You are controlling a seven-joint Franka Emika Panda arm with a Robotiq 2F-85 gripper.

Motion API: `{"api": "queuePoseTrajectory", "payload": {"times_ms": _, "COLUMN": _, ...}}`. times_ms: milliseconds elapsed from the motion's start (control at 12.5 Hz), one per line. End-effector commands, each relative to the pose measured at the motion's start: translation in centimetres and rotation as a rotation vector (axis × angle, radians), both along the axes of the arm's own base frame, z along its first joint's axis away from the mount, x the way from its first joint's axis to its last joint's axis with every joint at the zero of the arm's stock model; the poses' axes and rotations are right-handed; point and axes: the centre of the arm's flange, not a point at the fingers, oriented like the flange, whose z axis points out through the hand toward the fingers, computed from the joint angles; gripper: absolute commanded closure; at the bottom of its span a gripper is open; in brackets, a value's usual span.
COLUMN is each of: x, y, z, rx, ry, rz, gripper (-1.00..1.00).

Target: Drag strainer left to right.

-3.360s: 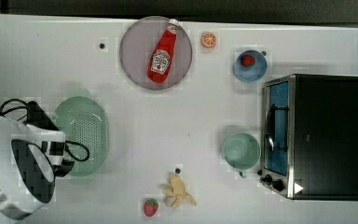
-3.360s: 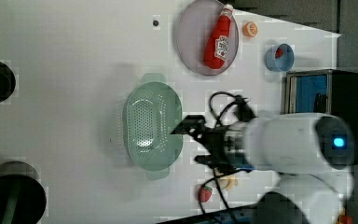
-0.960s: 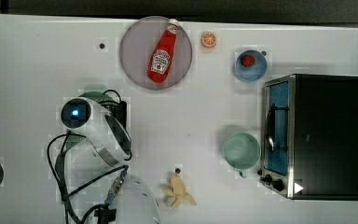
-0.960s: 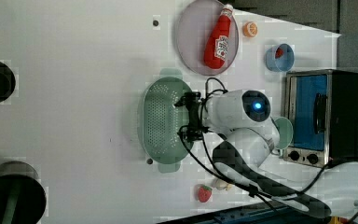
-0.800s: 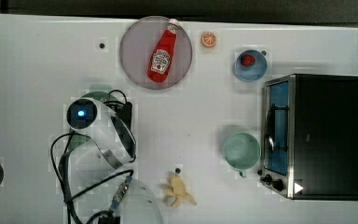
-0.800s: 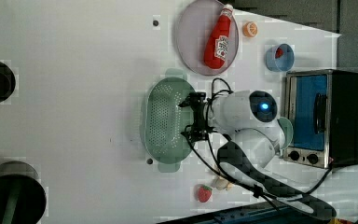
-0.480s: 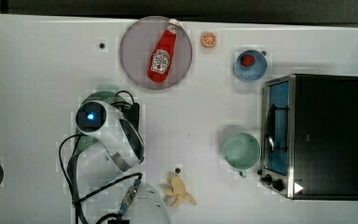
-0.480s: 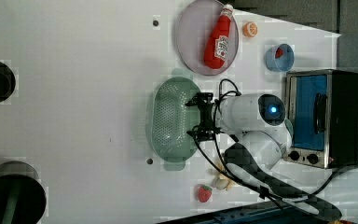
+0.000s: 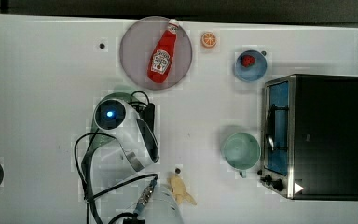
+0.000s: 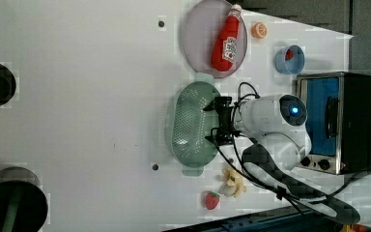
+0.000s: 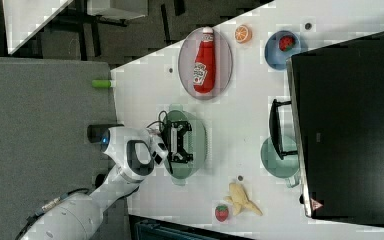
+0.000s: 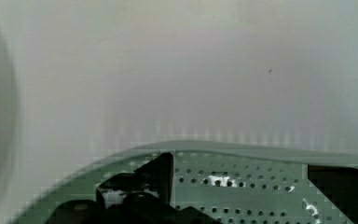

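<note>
From my seat, biggest thing out there is the toaster oven [image 9: 314, 135] at the top view's right edge. The white table [image 9: 42, 84] carries the strainer [image 10: 188, 128], sitting mid-table just below the grey plate [image 9: 135, 46] with the ketchup bottle [image 9: 162, 55]. My gripper [image 11: 179, 142] is down inside it, fingers spread wide apart, one toward each end, not pinching anything. Teal cup [image 9: 240, 150] sits beside the oven.

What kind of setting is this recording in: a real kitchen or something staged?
Most likely a staged lab tabletop with kitchen props: a white table holds a toaster oven, a ketchup bottle on a plate, toy-like fruit and the strainer, with the robot's cables across it.
</note>
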Motion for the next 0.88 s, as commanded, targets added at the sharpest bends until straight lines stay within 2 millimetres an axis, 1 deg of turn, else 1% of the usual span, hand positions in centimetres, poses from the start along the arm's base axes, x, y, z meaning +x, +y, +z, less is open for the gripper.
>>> {"api": "queuePoseTrajectory", "payload": {"times_ms": 80, "x": 0.6, "y": -4.2, "z": 0.8, "rx": -0.024, "ry": -0.004, "rz": 0.055, "gripper": -1.0}}
{"api": "queuePoseTrajectory", "payload": {"times_ms": 640, "x": 0.8, "y": -12.1, "z": 0.5, "rx": -0.062, "ry": 0.011, "rz": 0.056, "gripper": -1.0}}
{"api": "queuePoseTrajectory", "payload": {"times_ms": 880, "x": 0.9, "y": -14.8, "z": 0.4, "rx": -0.073, "ry": 0.019, "rz": 0.062, "gripper": -1.0}}
